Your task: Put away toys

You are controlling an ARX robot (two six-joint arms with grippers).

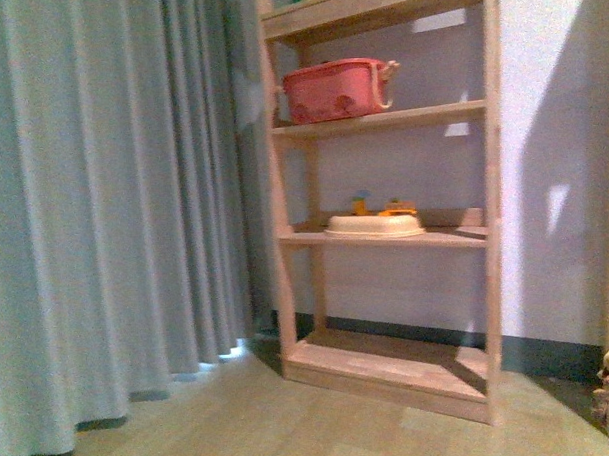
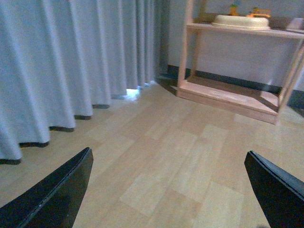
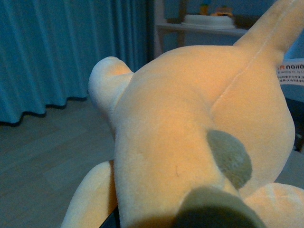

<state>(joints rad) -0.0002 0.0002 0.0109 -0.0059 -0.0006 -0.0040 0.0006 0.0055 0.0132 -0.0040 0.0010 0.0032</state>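
Curtain [image 1: 103, 195] beside wooden shelf [image 1: 389, 365], plank floor [image 2: 180, 156]; plush animal [image 3: 190, 133] seemingly aloft.

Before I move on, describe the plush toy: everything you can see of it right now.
The plush toy fills the right wrist view. It is soft, short-pile orange-yellow fabric with a rounded body, a stitched seam, grey-brown oval patches, a paler rounded limb, a tapering part pointing up and a white printed label. It appears raised above the floor. What holds it is hidden.
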